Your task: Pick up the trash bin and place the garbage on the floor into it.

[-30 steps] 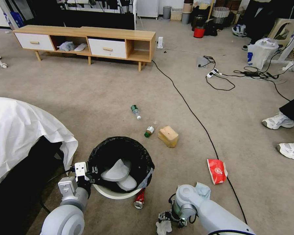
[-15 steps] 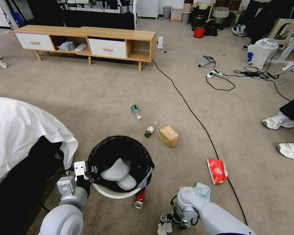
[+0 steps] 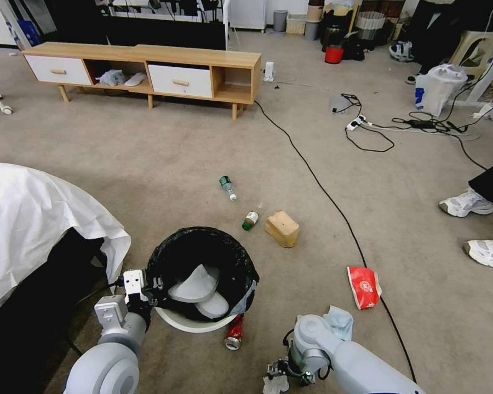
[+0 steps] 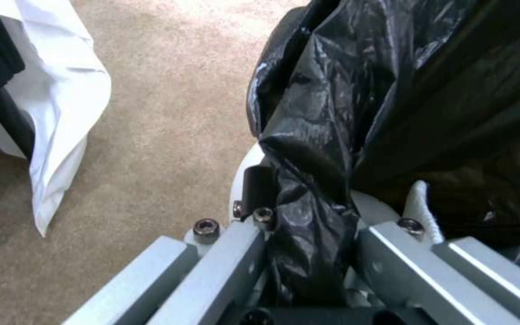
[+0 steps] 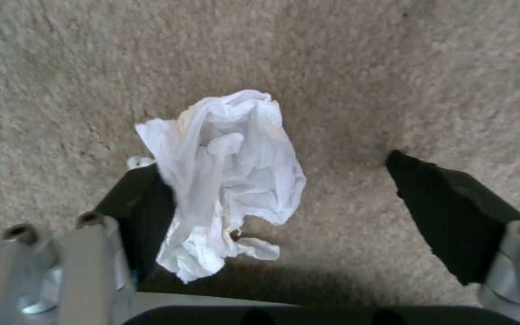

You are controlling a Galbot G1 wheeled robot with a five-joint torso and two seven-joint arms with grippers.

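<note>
Right gripper [image 5: 284, 207] jaws stand wide open, straddling the white tissue [image 5: 227, 180] beside the trash bin [image 3: 202, 273]. Advise closing centred, pads low against the floor [image 5: 392, 67]. Left gripper [image 4: 308, 234] jaws are clamped on the bin's rim.

Left gripper [image 4: 308, 234] astride trash bin [image 4: 332, 135] rim.

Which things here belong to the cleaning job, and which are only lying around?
Belong to the job:
- trash bin, left gripper shut on its rim
- white tissue, between the open fingers of the right gripper
- red can
- red packet
- tan box
- two bottles

Just lying about:
- wooden cabinet
- black cable
- white sheet
</note>
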